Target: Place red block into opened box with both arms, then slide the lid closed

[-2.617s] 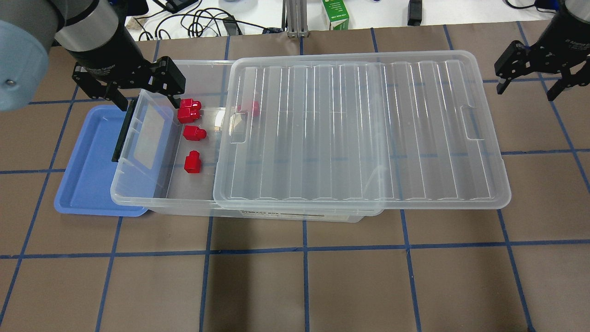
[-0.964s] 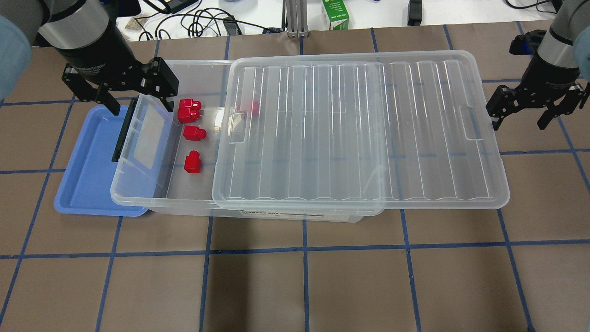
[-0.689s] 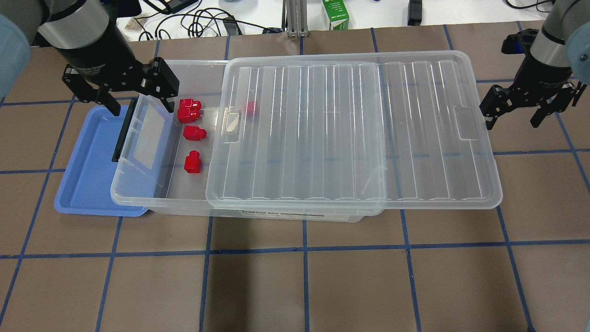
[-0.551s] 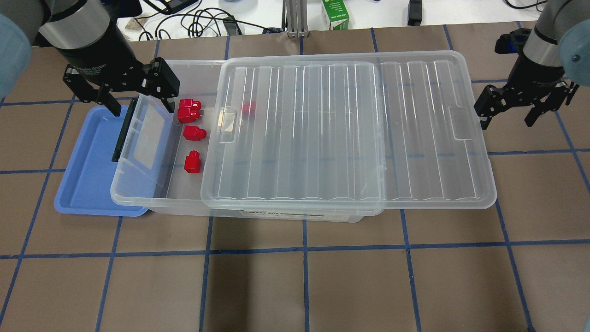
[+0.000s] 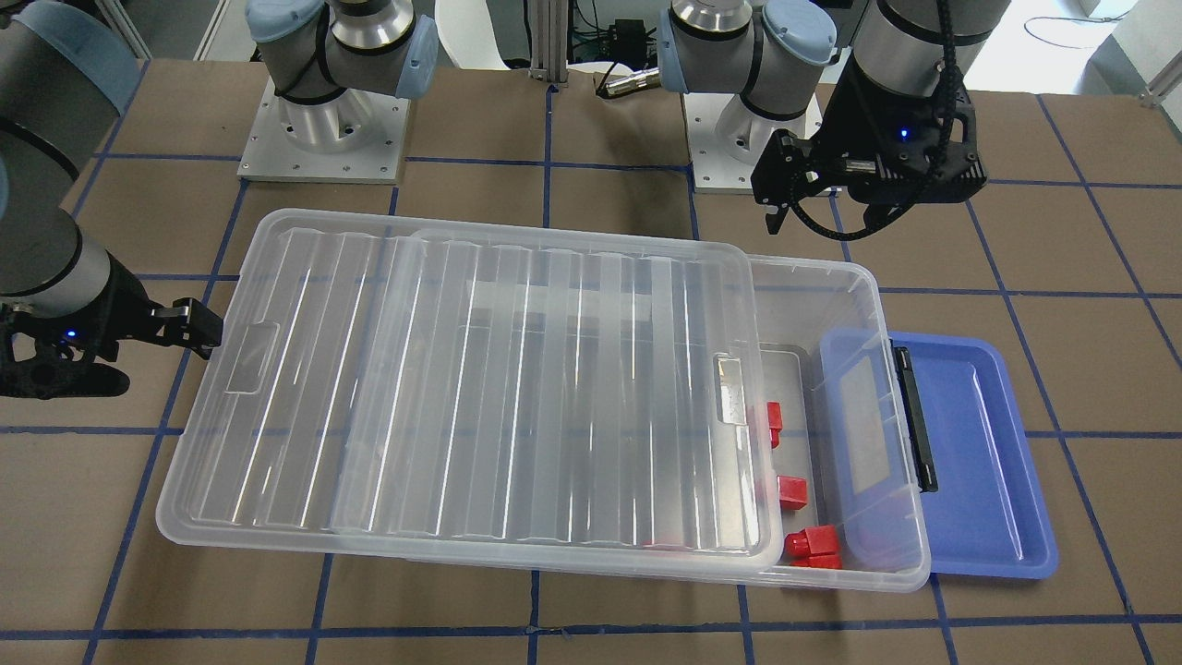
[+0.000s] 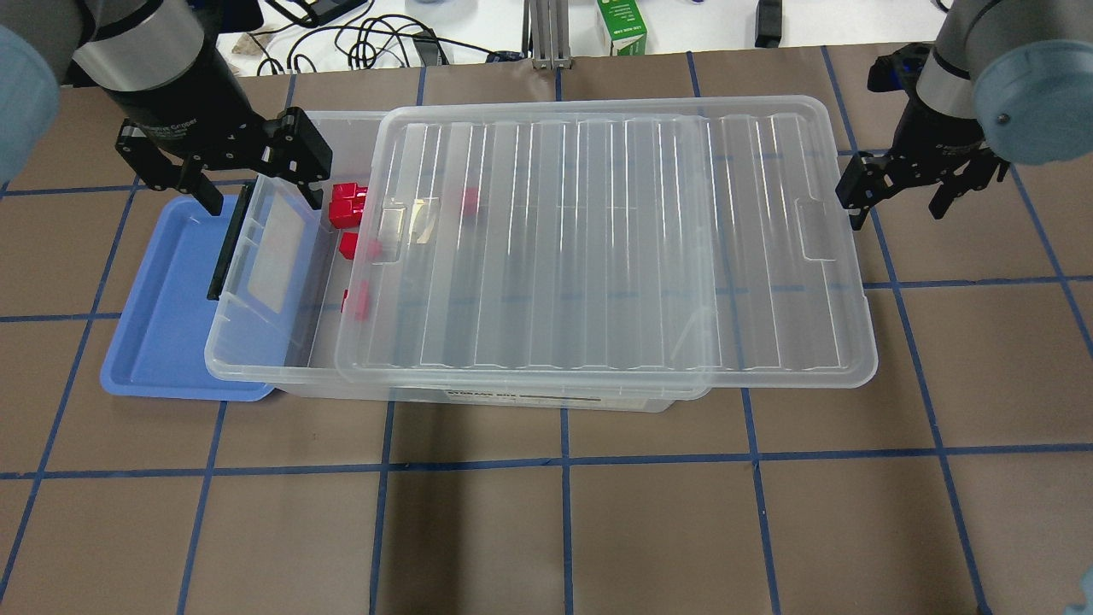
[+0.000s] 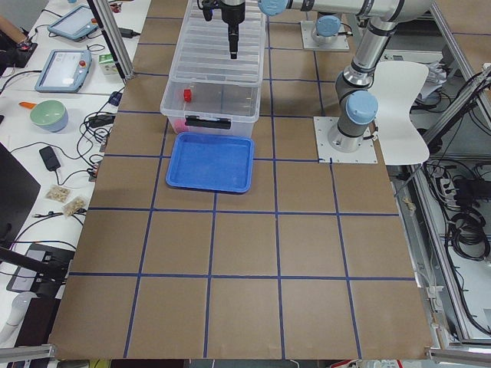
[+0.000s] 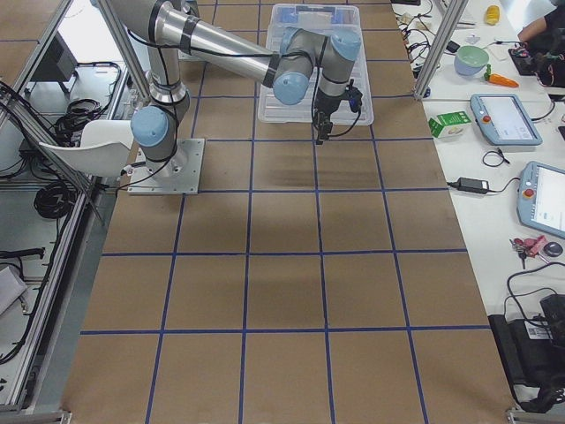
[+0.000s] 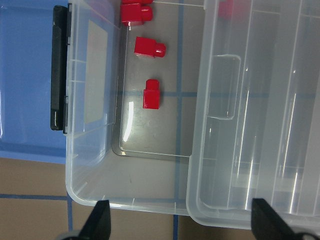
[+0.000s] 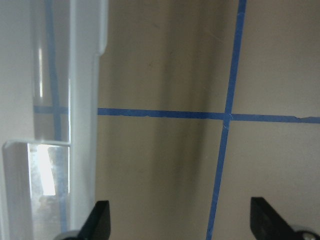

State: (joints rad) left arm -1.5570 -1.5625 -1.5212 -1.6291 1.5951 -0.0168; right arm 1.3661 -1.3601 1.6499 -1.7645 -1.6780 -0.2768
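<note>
The clear box (image 6: 256, 369) lies across the table with its left end uncovered. Several red blocks (image 6: 344, 207) rest on its floor there; one more red block (image 6: 468, 201) shows through the lid. The ribbed clear lid (image 6: 598, 256) rests on the box and overhangs its right end. My left gripper (image 6: 256, 175) hovers open above the box's left end, holding nothing. In the left wrist view the blocks (image 9: 151, 94) lie below it. My right gripper (image 6: 897, 198) is open, with one finger (image 6: 854, 203) against the lid's right short edge (image 10: 85, 100).
A blue tray (image 6: 162, 325) lies partly under the box's left end, next to its black bar (image 6: 224, 252). A green carton (image 6: 622, 26) and cables (image 6: 367, 38) sit beyond the table's far edge. The brown mat with blue grid lines stretches bare in front.
The right gripper has come down to the lid's right edge and moved left, sliding the lid left over more of the blocks. The left gripper rose slightly at first, then stayed still.
</note>
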